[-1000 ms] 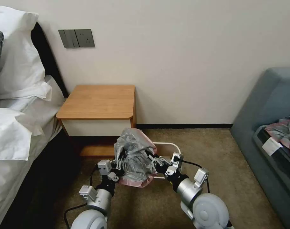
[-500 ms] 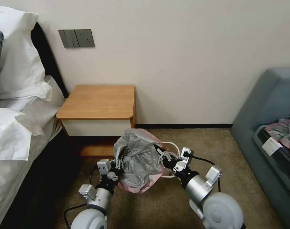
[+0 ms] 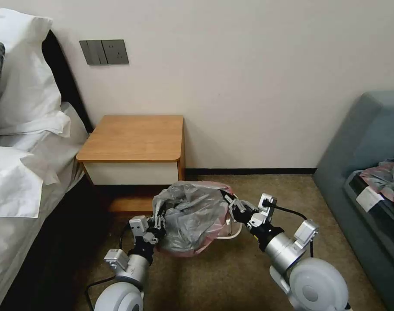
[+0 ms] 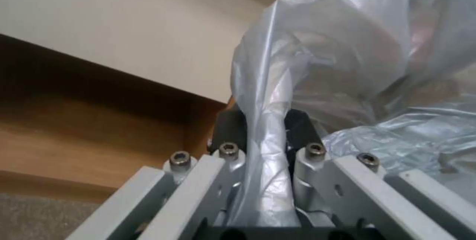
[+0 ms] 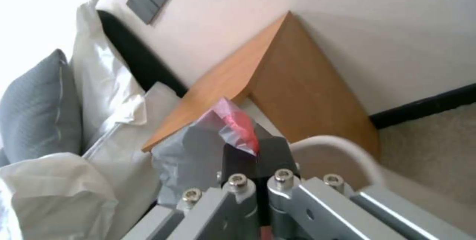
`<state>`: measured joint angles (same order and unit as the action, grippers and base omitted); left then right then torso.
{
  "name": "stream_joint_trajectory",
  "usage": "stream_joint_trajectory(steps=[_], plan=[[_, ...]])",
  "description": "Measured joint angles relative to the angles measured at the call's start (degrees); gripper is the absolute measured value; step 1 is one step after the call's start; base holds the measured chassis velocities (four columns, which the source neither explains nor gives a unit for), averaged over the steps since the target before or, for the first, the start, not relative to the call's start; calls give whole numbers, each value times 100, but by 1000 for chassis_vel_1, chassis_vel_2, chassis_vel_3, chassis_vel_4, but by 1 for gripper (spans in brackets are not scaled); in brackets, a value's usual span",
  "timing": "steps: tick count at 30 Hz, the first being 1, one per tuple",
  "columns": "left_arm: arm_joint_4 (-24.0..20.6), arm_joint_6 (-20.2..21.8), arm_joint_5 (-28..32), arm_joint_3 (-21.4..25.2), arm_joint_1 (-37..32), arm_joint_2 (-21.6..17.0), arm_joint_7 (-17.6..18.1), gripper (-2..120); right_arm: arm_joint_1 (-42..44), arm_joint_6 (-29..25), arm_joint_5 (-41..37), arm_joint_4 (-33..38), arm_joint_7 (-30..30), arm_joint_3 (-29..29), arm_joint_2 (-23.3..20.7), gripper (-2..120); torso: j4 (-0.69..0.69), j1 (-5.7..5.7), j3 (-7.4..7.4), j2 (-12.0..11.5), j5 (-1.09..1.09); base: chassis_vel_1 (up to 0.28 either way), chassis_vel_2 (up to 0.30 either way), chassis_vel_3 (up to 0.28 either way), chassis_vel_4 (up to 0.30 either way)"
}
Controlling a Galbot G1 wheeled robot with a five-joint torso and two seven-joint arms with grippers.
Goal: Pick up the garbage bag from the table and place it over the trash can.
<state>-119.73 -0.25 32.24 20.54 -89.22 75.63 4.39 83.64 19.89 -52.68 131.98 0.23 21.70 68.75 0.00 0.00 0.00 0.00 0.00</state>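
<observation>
Since the earlier frame, the right gripper (image 3: 230, 201) had swung outward, stretching the garbage bag (image 3: 190, 218) wider over the trash can (image 3: 235, 229), beside the table (image 3: 132, 138). Head view: left gripper (image 3: 158, 220) pinched the opposite edge. Left wrist view: fingers (image 4: 230, 130) clamped a grey fold. Right wrist view: fingers (image 5: 277, 150) gripped the pink edge.

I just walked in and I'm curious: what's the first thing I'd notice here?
The crinkly grey garbage bag with its pink edge, stretched between two robot arms low over the carpet in front of the table. The left gripper pinches one side and the right gripper pinches the other. The cream trash can peeks out from under the bag.
</observation>
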Motion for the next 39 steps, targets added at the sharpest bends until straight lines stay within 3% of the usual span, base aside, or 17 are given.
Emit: stream_joint_trajectory(steps=[16, 31, 39], plan=[[48, 20, 135, 25, 101, 41, -15, 6, -13, 1, -83, -5, 119, 138, -132, 0, 0, 0, 0, 0, -1, 0, 0, 0, 0], [108, 37, 156, 65, 82, 50, -102, 6, -528, 34, -442, -428, 419, 166, -260, 0, 0, 0, 0, 0, 0, 0, 0, 0, 0], [117, 16, 226, 68, 115, 40, -210, 6, -817, 432, -871, -693, 813, 208, -353, 0, 0, 0, 0, 0, 0, 0, 0, 0, 0]])
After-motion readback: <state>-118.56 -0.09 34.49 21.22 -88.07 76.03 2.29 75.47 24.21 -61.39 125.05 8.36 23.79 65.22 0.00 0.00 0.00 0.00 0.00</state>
